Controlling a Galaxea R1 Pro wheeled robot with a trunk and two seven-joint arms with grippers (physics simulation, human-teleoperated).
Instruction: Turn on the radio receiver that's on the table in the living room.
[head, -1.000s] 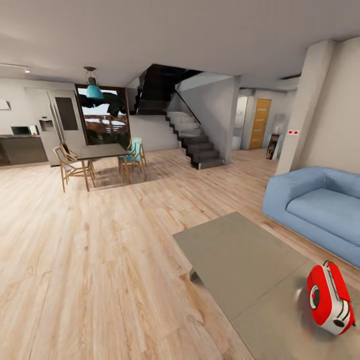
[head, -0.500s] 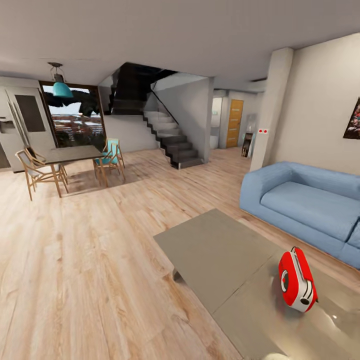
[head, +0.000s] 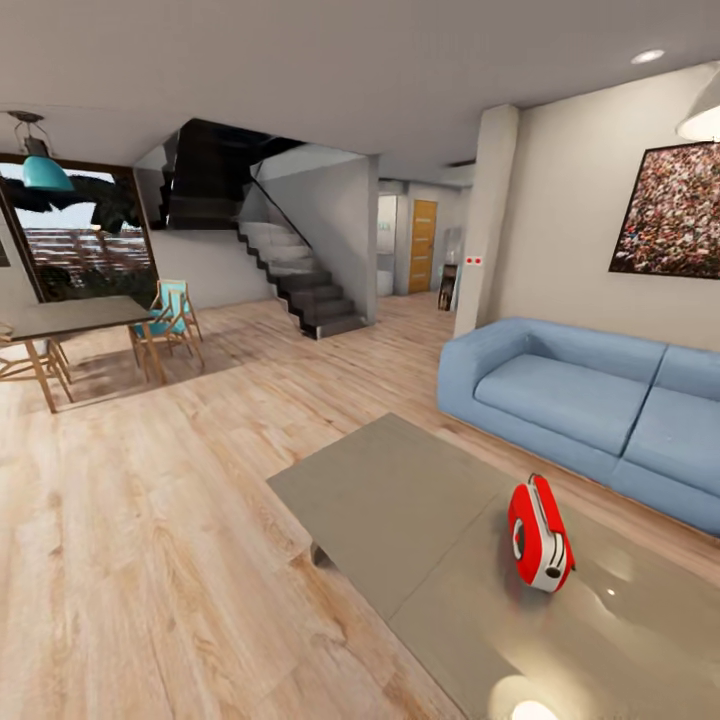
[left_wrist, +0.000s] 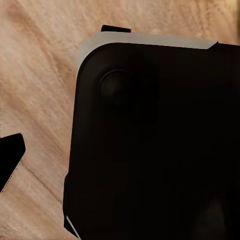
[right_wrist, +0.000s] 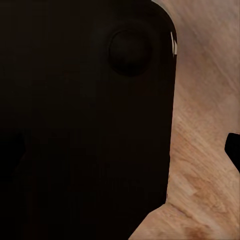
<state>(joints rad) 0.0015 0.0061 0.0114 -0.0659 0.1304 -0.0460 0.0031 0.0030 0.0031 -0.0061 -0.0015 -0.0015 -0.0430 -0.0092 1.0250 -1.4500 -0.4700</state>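
Observation:
The bright-red radio receiver (head: 538, 535) with white trim stands upright on the glossy grey table (head: 400, 500), near the seam, its round dial facing left in the head view. A thin wire handle arches over its top. This low rectangular table sits on the light plank floor (head: 150, 500) of the living room. In the left wrist view a black rounded robot part (left_wrist: 160, 140) hangs above the floor, with a dark tip (left_wrist: 10, 160) at the edge. The right wrist view has a similar black part (right_wrist: 80, 120) and dark tip (right_wrist: 232, 150).
A big blue sofa (head: 570, 400) runs along the right wall under a framed crowd picture (head: 670, 210) and a white pendant lamp (head: 705, 115). A dark dining table (head: 70, 318) with chairs (head: 170, 315) stands far left. Stairs (head: 300, 275) rise at the back.
The head camera has swung to the right: the radio and table now sit nearer the picture's middle, and more sofa, the crowd picture and the lamp have come into view.

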